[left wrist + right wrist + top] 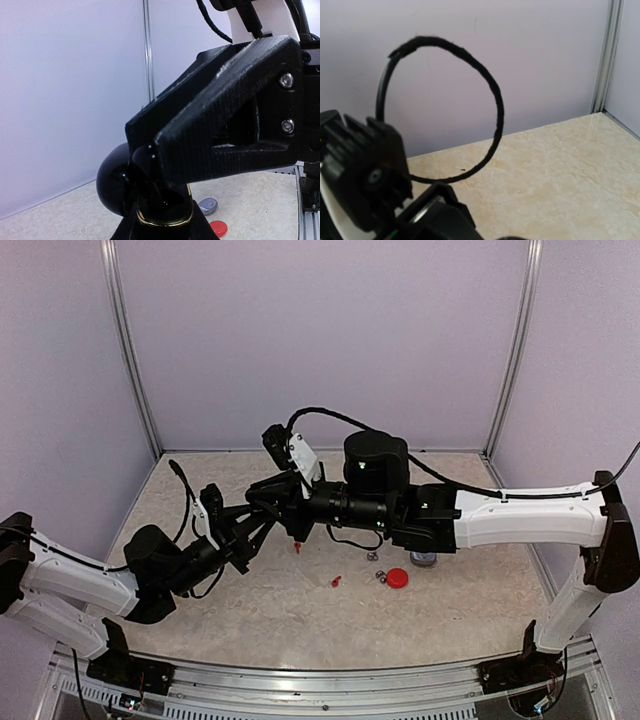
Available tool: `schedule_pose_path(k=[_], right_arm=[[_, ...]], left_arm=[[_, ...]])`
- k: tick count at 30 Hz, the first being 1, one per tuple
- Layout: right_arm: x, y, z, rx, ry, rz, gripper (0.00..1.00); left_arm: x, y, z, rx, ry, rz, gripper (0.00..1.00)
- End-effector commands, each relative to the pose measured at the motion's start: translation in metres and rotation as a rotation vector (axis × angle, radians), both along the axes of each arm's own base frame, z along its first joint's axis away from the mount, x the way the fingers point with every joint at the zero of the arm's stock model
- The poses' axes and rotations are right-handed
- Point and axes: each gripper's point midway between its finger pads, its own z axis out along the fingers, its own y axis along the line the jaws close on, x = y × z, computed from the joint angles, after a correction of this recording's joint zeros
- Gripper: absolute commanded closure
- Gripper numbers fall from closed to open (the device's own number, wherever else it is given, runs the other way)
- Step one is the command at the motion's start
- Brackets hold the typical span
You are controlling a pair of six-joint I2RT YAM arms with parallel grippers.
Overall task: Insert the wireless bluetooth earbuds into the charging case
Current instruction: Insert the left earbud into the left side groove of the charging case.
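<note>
Left fingers (126, 232) are clamping the black case (161, 202) from below. Its gold rim is facing up and its glossy lid is swinging open to one side. Right fingers (215, 125) are pinched nearly together, tips sitting right over the case's open mouth - can't tell if a bud is caught between them. Both arms are meeting over the middle of the surface (250, 630), with the case raised off it.

Loose buds are lying just right of the meeting point. One red bud (336, 581) is sitting nearer the bases, and a second red speck (297, 547) is lying right under the fingers. Two silver buds (372, 556) are resting between the red bud and the red case (397, 578). The grey case (423, 560) is sitting just beyond the red one, partly under the right arm - both apart from the black case. A black cable (495, 110) is looping up in the right wrist view.
</note>
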Motion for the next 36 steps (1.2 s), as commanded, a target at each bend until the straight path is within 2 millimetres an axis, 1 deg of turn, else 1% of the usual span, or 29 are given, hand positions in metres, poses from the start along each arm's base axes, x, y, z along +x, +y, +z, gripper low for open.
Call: schedule_pose_path(k=[1,8,15,24,30,36], right_arm=[[-0.007,0.007,-0.003,0.006,0.009,0.021,0.96],[-0.007,0.003,-0.023,-0.032,0.066,0.005,0.94],[-0.006,-0.001,-0.035,-0.058,0.106,-0.012,0.93],[-0.004,-0.01,-0.039,-0.075,0.112,-0.041,0.91],[-0.005,-0.015,-0.041,-0.071,0.111,-0.045,0.91],[-0.006,-0.016,-0.045,-0.084,0.11,-0.044,0.92]], left_arm=[[-0.004,0.0,0.018,-0.047,-0.049,-0.007,1.0],[-0.004,0.004,0.022,-0.059,-0.054,0.004,1.0],[-0.005,0.007,0.026,-0.071,-0.062,0.009,1.0],[-0.005,0.012,0.031,-0.091,-0.072,0.014,1.0],[-0.002,0.015,0.033,-0.112,-0.06,0.016,1.0],[-0.001,0.014,0.033,-0.111,-0.062,0.012,1.0]])
